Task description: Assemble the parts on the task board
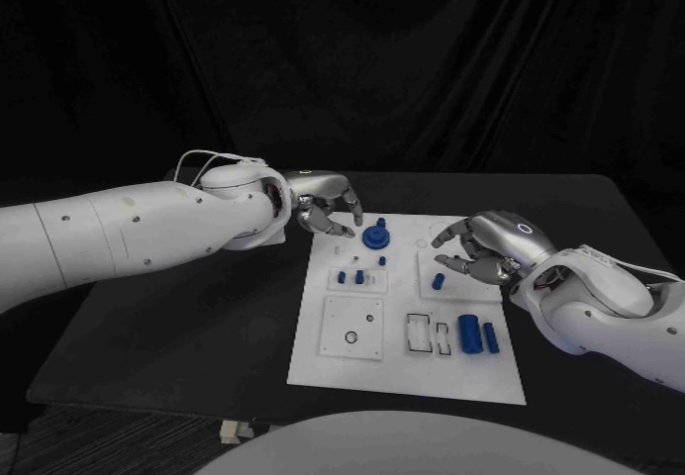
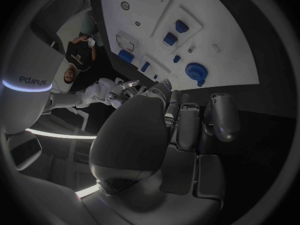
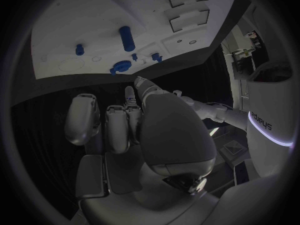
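We see our left hand [image 1: 326,205] poised over the far left corner of the task board [image 1: 407,381], fingers curled downward but apart and holding nothing; just beside its fingertips, toward the board's middle, stands the round blue part [image 1: 375,237], upright with its peg pointing up; in the left wrist view that same part [image 2: 195,72] lies just beyond the fingers [image 2: 220,116]. Our right hand [image 1: 490,247] hovers over the board's far right side, fingers likewise loosely curled and empty; a small blue part [image 1: 440,281] sits just beside its fingertips, on the side nearer us. Further toward the near edge of the desk [image 1: 200,327] lie two blue cylinders [image 1: 478,335], their long axes running from far edge to near edge, beside two empty rectangular slots [image 1: 430,333]. We judge the left hand nearer the round part, the right hand nearer the cylinders.
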Motion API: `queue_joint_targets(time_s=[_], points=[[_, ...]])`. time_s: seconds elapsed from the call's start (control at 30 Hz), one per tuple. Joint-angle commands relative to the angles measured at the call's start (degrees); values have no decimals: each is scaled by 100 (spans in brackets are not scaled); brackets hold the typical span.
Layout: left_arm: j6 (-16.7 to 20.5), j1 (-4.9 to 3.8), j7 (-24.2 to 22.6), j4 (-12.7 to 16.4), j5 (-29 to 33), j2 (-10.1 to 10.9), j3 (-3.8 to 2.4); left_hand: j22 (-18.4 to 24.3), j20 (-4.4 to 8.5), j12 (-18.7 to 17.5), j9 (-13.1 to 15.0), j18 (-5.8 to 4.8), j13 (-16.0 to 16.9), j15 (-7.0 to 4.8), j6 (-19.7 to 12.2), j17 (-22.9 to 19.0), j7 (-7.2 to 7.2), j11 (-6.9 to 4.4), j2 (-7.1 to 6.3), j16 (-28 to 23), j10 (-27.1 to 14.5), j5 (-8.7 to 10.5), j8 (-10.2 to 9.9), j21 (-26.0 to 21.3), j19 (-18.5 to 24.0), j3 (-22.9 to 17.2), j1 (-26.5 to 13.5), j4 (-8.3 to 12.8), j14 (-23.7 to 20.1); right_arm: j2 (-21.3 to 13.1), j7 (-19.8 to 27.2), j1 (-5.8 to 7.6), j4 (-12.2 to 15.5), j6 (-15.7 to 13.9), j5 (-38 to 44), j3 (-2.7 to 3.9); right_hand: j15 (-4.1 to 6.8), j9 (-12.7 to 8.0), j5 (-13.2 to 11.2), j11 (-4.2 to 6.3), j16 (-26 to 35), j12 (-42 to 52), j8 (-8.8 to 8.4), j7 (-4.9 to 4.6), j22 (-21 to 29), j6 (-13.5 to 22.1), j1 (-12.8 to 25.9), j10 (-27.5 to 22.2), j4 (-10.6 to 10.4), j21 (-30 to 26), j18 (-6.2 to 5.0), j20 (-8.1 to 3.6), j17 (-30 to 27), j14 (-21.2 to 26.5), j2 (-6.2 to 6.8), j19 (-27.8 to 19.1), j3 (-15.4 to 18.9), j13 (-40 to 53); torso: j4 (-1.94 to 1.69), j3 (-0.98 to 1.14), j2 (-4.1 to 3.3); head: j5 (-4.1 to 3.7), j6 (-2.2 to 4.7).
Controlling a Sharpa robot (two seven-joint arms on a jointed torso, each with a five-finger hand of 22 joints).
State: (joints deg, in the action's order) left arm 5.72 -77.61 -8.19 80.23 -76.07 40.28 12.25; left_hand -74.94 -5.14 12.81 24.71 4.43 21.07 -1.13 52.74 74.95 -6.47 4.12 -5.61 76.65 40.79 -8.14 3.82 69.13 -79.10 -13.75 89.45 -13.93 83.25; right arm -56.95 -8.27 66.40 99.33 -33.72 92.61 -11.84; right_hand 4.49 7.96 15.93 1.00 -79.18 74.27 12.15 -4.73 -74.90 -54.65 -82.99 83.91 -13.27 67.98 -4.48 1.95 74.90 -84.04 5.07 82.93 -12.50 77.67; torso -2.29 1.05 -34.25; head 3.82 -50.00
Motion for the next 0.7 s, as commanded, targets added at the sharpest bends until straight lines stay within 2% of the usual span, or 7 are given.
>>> queue_joint_targets(time_s=[0.03, 0.3, 0.43, 0.57, 0.7], points=[[575, 36, -398, -16, -884, -38, -7, -915, 8, 41, -92, -3, -137, -10, 98, 151, 15, -23, 27, 64, 101, 6, 12, 45, -56, 8, -64, 57, 58, -7, 9, -13, 16, -39, 10, 3, -8, -10, 32, -27, 17, -27, -38, -5, -943, -50, -32, 165, 32, 16, 25, 3, 123, -329, -21, -4, -13, -206, -1, 0, 3, -5, 0], [680, 114, -504, -114, -1066, -181, -7, -902, 8, 178, -264, 5, -379, -4, 216, 59, 5, -7, 52, 49, 378, -40, 16, -26, -40, -31, -66, 159, 8, 2, 13, -31, 5, -36, 10, 3, -7, -11, 33, -25, 18, -26, -40, -6, -943, -49, -33, 166, 35, 17, 25, 3, 122, -329, -20, -4, -14, -205, 7, -1, 3, 17, 0], [660, 171, -505, -188, -1503, -325, -7, -904, 4, 227, -330, 4, -470, -5, 232, 47, 13, -16, 49, 68, 492, -40, 10, -32, -45, -58, -63, 192, 5, 1, 17, -38, 12, -48, 10, 3, -7, -11, 33, -25, 18, -26, -40, -6, -943, -49, -33, 166, 35, 17, 25, 3, 122, -329, -20, -4, -14, -205, 3, 2, 0, 22, 0], [583, 226, -462, -275, -1848, -472, -7, -907, 27, 323, -404, 7, -579, -39, 304, 11, 79, -92, 9, 81, 754, 70, 24, -33, -61, -76, -103, 202, 5, -10, 23, -40, 38, -68, 10, 3, -7, -11, 33, -25, 18, -26, -40, -6, -943, -49, -33, 166, 35, 17, 25, 3, 122, -329, -20, -4, -14, -205, 1, 1, 0, -1, 0], [467, 279, -428, -411, -2034, -656, -8, -918, 53, 282, -558, -5, -805, -60, 289, 154, 78, -101, -64, 270, 935, 154, -13, -4, -111, -122, -147, 201, 134, -33, 33, -42, 81, -98, 10, 3, -5, -13, 33, -24, 11, -21, -42, -7, -944, -49, -33, 167, 39, 20, 25, 2, 130, -330, -19, -1, -16, -200, -1, 4, 3, -23, 0]])
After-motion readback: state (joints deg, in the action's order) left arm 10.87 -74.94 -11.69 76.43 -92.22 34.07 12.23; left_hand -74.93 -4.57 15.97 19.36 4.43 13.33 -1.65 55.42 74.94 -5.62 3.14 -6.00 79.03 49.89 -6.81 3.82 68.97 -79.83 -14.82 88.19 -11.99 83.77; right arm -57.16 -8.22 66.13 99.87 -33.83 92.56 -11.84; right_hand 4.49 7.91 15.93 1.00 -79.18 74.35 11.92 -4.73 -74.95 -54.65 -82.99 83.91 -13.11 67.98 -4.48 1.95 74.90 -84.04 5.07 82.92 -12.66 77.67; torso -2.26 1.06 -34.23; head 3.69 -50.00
